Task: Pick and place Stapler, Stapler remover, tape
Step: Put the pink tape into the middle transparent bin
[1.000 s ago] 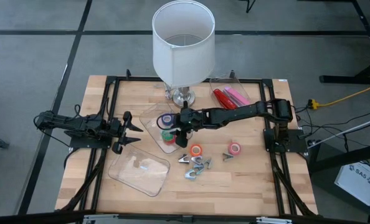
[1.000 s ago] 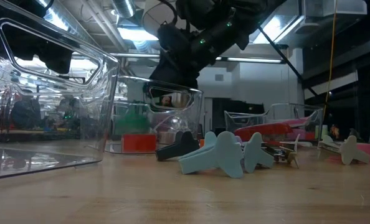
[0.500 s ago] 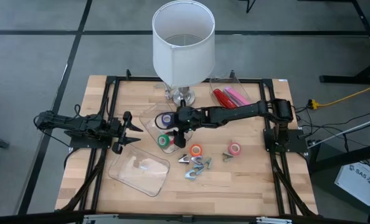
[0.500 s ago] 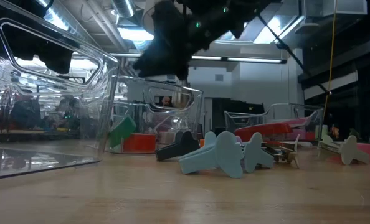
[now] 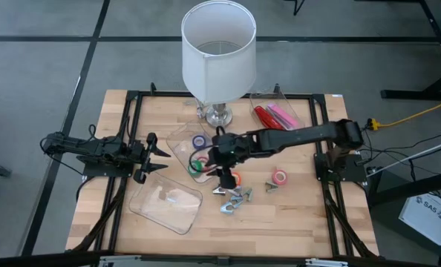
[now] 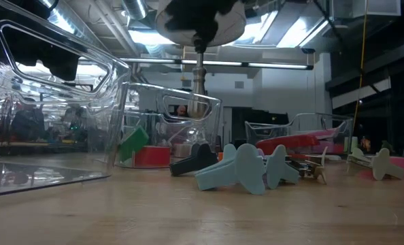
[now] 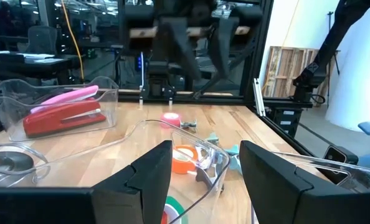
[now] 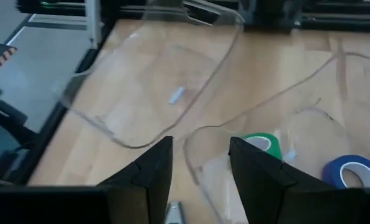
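Tape: an orange ring-shaped roll (image 5: 234,179) lay mid-tabletop beneath the empty, parted right gripper (image 5: 226,178); descending carelessly risked clipping the clear plastic tray (image 5: 177,143).

Centre table: a bin (image 5: 182,146) holding three tape rolls (image 5: 200,141). Lamp (image 5: 218,52) behind it. Stapler tray (image 5: 276,113) at rear right. Empty bin (image 5: 165,202) at front left. Removers (image 5: 235,196) in front, one roll (image 5: 281,177) to their right.
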Motion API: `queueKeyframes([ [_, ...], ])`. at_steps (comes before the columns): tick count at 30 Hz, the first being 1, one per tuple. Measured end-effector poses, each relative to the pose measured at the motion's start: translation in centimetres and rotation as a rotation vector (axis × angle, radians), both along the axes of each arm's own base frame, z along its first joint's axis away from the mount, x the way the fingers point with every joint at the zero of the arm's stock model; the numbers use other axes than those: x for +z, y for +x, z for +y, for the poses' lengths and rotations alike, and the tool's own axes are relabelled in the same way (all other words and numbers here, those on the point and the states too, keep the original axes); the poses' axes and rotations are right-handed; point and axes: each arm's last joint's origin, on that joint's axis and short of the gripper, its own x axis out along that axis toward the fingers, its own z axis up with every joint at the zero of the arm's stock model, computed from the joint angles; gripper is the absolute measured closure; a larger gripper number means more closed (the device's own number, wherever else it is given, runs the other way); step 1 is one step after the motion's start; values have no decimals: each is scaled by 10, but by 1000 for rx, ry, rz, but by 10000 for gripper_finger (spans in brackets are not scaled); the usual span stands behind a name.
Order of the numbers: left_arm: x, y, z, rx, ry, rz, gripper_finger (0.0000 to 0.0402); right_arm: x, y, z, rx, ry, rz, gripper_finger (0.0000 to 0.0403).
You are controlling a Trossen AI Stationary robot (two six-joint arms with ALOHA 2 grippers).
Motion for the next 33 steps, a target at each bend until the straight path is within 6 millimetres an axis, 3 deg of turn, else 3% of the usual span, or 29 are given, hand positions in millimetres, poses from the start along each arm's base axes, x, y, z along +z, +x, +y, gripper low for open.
queueKeyframes([
  [10,0,0,0,0,0,0,217,33,-38,29,61,24,39,242],
  [17,0,0,0,-1,0,0,217,36,-65,40,39,13,201,242],
  [23,0,0,0,0,0,1,217,22,-77,39,-107,-30,339,242],
  [33,0,0,0,-1,0,1,217,-33,-103,39,-296,4,636,242],
])
